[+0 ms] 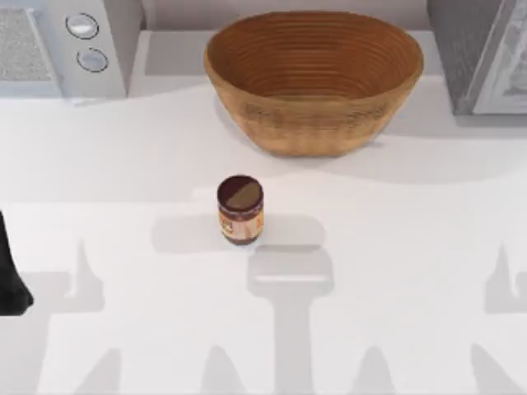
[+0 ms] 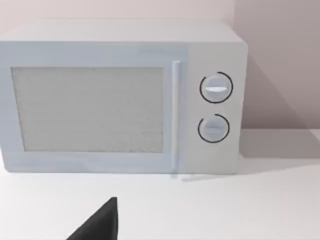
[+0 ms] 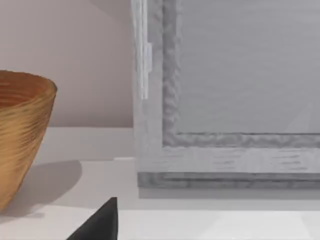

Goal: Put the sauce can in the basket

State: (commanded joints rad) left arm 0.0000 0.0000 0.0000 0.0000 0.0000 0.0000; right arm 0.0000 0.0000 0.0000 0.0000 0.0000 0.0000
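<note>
Sauce can upright on bench, free for grasp, just before basket. Left hand parked far left of can; finger state: cannot tell.

open table around sauce can | basket behind — microwave far-left

The left arm of the AgileX pair sits at the left edge of the table, a dark shape low and well to the left of the sauce can, touching nothing. In the left wrist view, a black fingertip of the left gripper points toward the microwave, well short of it. In the right wrist view, a black fingertip of the right gripper lies near the basket, apart from it.
</note>
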